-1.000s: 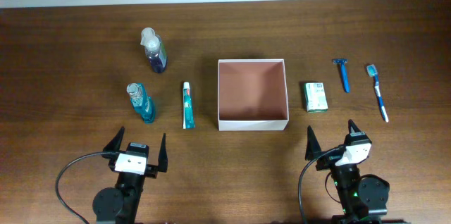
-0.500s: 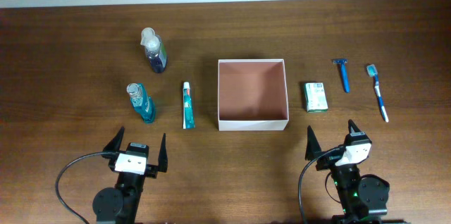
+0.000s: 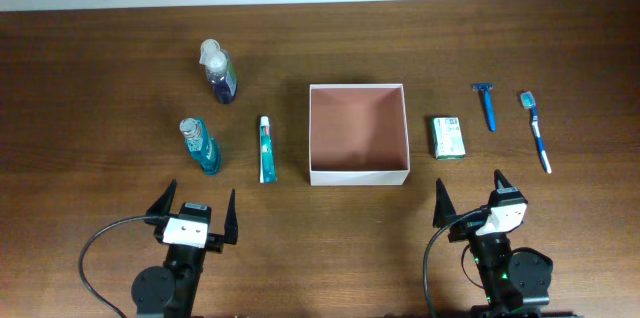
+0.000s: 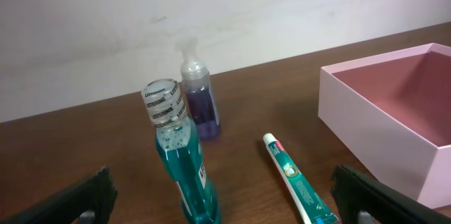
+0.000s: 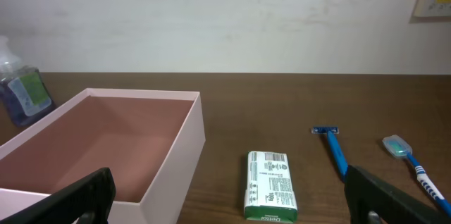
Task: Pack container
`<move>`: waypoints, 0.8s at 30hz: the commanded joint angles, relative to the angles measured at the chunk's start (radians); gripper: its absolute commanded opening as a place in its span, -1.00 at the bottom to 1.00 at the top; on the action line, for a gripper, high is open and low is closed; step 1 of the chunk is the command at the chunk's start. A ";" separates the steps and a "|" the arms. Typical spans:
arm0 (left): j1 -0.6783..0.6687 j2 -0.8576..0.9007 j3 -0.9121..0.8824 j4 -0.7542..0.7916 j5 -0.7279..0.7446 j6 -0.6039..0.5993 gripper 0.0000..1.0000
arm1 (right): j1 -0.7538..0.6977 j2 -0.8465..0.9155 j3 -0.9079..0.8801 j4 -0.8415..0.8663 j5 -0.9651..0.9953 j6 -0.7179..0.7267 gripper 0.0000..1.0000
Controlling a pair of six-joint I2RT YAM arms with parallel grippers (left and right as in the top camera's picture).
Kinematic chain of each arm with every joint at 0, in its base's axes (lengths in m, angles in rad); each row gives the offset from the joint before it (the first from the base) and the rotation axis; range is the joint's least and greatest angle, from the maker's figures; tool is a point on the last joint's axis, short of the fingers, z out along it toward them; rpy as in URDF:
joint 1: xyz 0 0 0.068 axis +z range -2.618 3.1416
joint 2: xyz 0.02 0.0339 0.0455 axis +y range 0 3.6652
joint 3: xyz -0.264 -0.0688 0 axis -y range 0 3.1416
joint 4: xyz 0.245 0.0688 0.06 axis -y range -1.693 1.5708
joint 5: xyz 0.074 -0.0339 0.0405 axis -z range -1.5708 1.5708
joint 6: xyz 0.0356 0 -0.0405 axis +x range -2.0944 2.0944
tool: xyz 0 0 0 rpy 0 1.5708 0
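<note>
The container [image 3: 359, 172] is a square open-topped box with white walls and a pinkish-brown inside, empty, at the table's middle; its wall also shows in the left wrist view [image 4: 366, 136] and the right wrist view [image 5: 176, 160]. My left gripper [image 3: 196, 210] stands open near the front edge, in front of a teal mouthwash bottle [image 3: 199, 144] [image 4: 183, 160] and a toothpaste tube [image 3: 266, 149] [image 4: 296, 185]. Open too, my right gripper [image 3: 469, 195] holds nothing, with a green-and-white box [image 3: 448, 137] [image 5: 270, 185] lying ahead of it.
A purple pump bottle [image 3: 219, 71] [image 4: 199, 97] stands at the back left. A blue razor [image 3: 487, 104] [image 5: 334, 148] and a blue toothbrush [image 3: 536, 130] [image 5: 416, 168] lie at the right. A pale wall rises behind the table's far edge.
</note>
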 commanded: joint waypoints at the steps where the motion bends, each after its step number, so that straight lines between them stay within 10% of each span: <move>1: 0.006 -0.009 -0.001 -0.007 0.008 0.009 0.99 | -0.003 -0.010 -0.005 -0.007 -0.002 -0.007 0.97; 24: 0.006 -0.009 0.001 0.079 0.215 0.009 0.99 | -0.003 -0.010 -0.005 -0.007 -0.002 -0.007 0.97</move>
